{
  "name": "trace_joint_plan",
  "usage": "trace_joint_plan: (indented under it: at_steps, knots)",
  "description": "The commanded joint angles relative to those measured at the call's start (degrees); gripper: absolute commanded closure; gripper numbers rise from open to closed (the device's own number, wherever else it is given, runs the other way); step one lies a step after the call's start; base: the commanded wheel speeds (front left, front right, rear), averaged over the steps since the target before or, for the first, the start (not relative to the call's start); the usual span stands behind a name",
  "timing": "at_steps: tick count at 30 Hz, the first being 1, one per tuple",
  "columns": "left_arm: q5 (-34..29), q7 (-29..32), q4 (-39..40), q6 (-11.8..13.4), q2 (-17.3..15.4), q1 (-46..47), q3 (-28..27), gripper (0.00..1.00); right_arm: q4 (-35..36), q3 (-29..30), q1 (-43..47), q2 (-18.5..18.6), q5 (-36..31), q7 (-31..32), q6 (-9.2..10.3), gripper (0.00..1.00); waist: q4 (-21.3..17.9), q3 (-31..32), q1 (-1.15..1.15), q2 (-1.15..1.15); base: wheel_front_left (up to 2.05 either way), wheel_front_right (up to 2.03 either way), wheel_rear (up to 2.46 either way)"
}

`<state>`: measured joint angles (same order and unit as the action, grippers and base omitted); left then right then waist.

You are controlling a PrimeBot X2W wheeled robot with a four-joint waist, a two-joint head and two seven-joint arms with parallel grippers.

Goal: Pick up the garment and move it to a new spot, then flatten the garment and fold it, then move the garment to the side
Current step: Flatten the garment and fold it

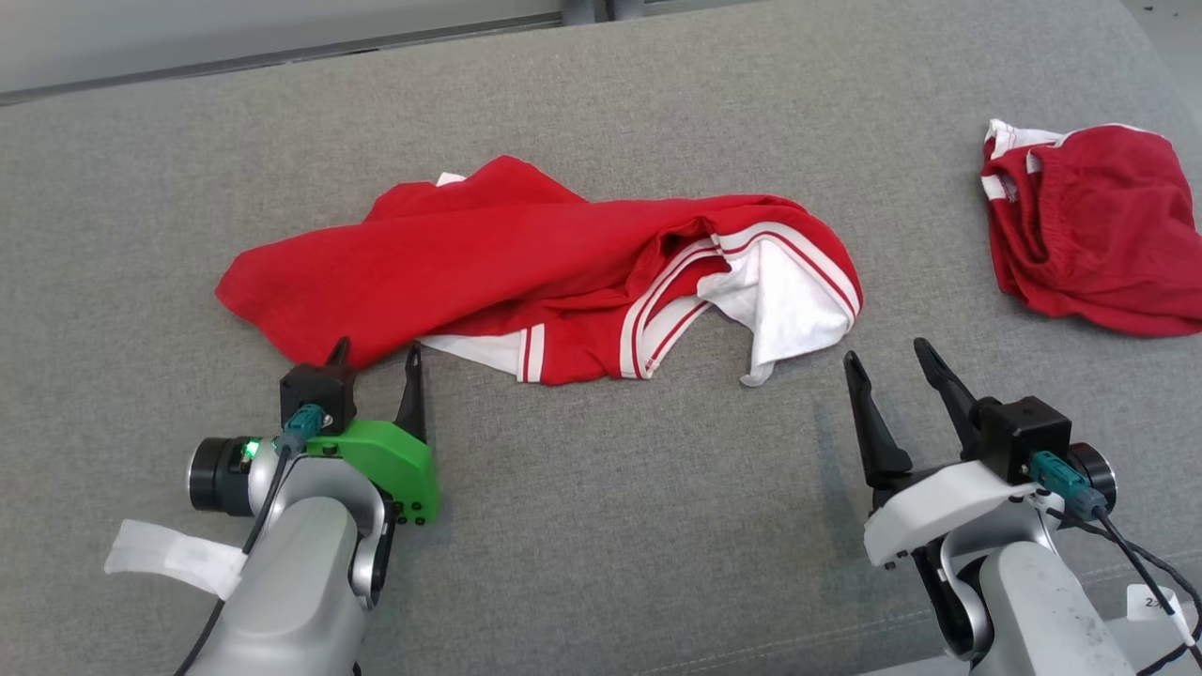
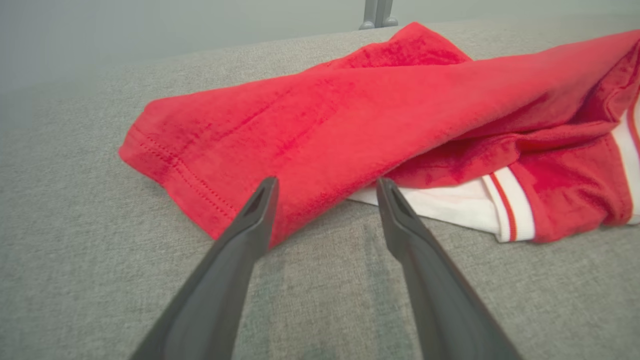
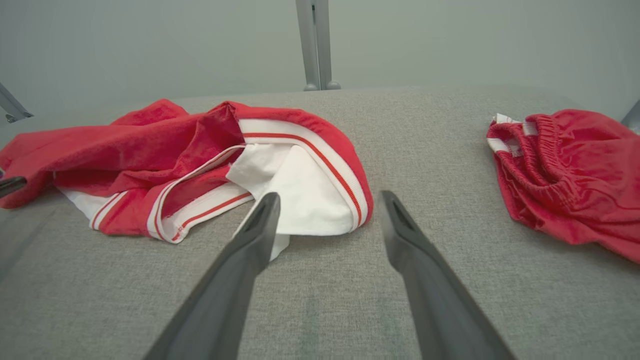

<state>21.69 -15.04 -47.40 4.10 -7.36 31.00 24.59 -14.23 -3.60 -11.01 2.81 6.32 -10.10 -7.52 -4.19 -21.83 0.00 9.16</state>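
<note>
Two red pieces lie on the grey surface [image 1: 601, 526]: the garment [image 1: 526, 263] in the middle and, well apart at the right edge, crumpled shorts [image 1: 1089, 235]. The garment's long axis runs left to right across the head view, its plain red end pointing to the robot's left and its white, red-striped end to the right.

The left wrist view gives what the head view blurs: a stitched hem [image 2: 175, 170] along the garment's left end, and a white band with a red stripe tucked under the red fold. The right wrist view shows the white inner cloth [image 3: 300, 195] spilling from a ribbed band, and the shorts' gathered waistband [image 3: 547, 145].

Left gripper [image 1: 377, 346] stands spread wide, holding nothing, its tips at the near edge of the garment's left end; whether they touch the cloth I cannot tell. Right gripper [image 1: 886, 350] is likewise spread and empty, just beside the white end, over bare grey.
</note>
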Motion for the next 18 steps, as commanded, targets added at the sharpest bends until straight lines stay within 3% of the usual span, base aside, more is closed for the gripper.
trace_joint_plan:
  at_steps: [1, 8, 9, 10, 12, 13, 18]
  knots:
    - [-0.3, -0.1, -1.2, 0.6, 0.2, 1.1, -0.4, 0.00, 0.5, 0.1, -0.8, 0.2, -0.2, 0.0, 0.06, 0.00, -1.3, -2.1, 0.00, 0.01, 0.00, 0.00, 0.00]
    - [-1.9, -0.1, -3.0, 2.1, -0.3, 3.9, -2.8, 0.00, 0.7, 0.0, -1.8, 0.2, 0.3, -0.6, 0.06, 0.00, -1.2, -3.5, 0.00, 0.01, 0.00, 0.00, 0.00]
    - [-2.0, -0.1, -3.1, 2.2, -0.5, 4.1, -3.2, 0.04, 0.6, 0.0, -2.0, 0.2, 0.5, -0.7, 0.06, 0.00, -1.1, -3.6, 0.00, 0.01, 0.00, 0.00, 0.00]
    - [-2.6, -0.1, -3.4, 2.4, -0.7, 4.3, -3.3, 0.25, 0.5, -0.1, -2.1, 0.2, 0.5, -0.8, 0.06, 0.00, -1.1, -3.7, 0.00, 0.01, 0.00, 0.00, 0.00]
    - [-2.7, -0.1, -3.8, 2.0, -0.9, 4.9, -3.7, 0.80, 0.3, -0.3, -2.2, 0.2, 0.5, -1.0, 0.06, 0.00, -1.1, -3.8, 0.00, 0.01, 0.00, 0.00, 0.00]
    - [-3.0, -0.1, -3.7, 1.8, -1.1, 5.5, -3.9, 1.00, 0.2, -0.3, -2.2, 0.2, 0.6, -1.1, 0.05, 0.00, -1.1, -3.9, 0.00, 0.01, 0.00, 0.00, 0.00]
    - [-4.3, -0.1, -1.4, 1.0, -2.4, 7.0, -4.9, 1.00, -0.2, 0.0, -2.8, 0.2, 0.6, -1.7, 0.06, 0.00, -0.9, -3.9, 0.00, 0.01, 0.00, 0.00, 0.00]
